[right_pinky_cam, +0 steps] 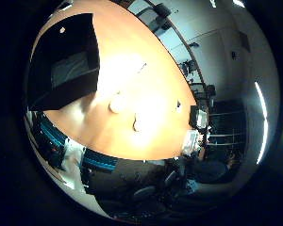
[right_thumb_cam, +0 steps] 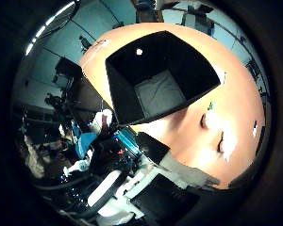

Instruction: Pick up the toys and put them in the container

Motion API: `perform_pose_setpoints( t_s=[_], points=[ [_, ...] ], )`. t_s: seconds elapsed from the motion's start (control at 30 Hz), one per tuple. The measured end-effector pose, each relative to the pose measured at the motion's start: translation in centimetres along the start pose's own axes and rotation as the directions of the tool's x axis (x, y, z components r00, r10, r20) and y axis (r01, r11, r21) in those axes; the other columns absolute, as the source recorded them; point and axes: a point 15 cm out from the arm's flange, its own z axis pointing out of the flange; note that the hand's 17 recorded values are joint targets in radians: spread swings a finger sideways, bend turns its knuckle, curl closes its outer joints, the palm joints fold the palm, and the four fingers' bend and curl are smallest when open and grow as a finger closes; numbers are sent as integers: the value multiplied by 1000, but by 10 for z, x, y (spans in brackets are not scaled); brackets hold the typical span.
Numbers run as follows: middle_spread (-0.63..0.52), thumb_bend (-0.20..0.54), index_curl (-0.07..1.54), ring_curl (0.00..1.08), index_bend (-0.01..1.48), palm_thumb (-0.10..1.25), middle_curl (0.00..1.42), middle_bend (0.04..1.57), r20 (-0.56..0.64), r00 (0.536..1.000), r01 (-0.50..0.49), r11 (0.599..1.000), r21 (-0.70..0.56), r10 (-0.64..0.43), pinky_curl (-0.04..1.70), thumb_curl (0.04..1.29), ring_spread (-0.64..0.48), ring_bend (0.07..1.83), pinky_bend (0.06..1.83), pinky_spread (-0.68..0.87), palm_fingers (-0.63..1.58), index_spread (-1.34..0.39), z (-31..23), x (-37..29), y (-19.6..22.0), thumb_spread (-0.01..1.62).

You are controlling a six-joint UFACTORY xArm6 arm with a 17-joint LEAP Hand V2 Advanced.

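— Since both palm views look down from well above, what lies on the table (right_pinky_cam: 132,56)?

— An orange-brown table with a curved edge carries a black box (right_thumb_cam: 160,75), open at the top, with dark walls and a grey floor showing inside. Nothing can be made out lying in it. One wall has a small pale spot near its rim.

— And the toys?

— Two small pale toys sit on the bare table beside the box, apart from it and near one another without touching. One is a rounder toy (right_pinky_cam: 116,103), closer to the box; the other is a narrower toy (right_pinky_cam: 137,123), a little farther out toward the curved edge. Glare washes them out, so colour and shape cannot be told. A tiny dark item (right_pinky_cam: 178,104) lies farther along, near the table's edge, too small to identify.

— What about the hand (right_thumb_cam: 132,188)?

— White and black objects, with some teal, show along the rim of the thumb-side view, off the table's edge. Nothing is seen held against the palm, and no toy is close to it. Whether the fingers are straight or curled I cannot tell.

— Anything beyond the table?

— Office chairs (right_pinky_cam: 146,193) and dark equipment stand past the edge
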Motion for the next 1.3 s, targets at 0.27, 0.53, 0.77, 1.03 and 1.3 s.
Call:
perform_pose_setpoints(
  t_s=[0.27, 0.53, 0.77, 1.03, 1.3],
  points=[
    [-107, -29, 288, 250, 162, 428, 311, 193, -37, 998, -60, 998, -28, 59, 305, 273, 104, 261, 297, 415, 279, -483, 0, 47, 20, 956],
    [-107, -30, 271, 251, 157, 412, 324, 201, -70, 988, -140, 986, -84, 135, 303, 274, 99, 280, 331, 407, 255, -460, 3, 116, 49, 951],
    [-106, -30, 266, 250, 160, 400, 330, 198, -41, 964, -267, 952, -148, 264, 302, 273, 98, 286, 349, 403, 234, -445, 30, 171, 97, 955],
    [-92, -27, 267, 249, 159, 414, 337, 200, 7, 922, -381, 910, -166, 388, 295, 276, 112, 289, 349, 404, 232, -426, 91, 226, 128, 964],
    [-68, -28, 268, 246, 161, 421, 340, 202, -1, 914, -401, 902, -161, 406, 293, 275, 122, 286, 342, 403, 230, -411, 132, 250, 125, 973]
  ],
)
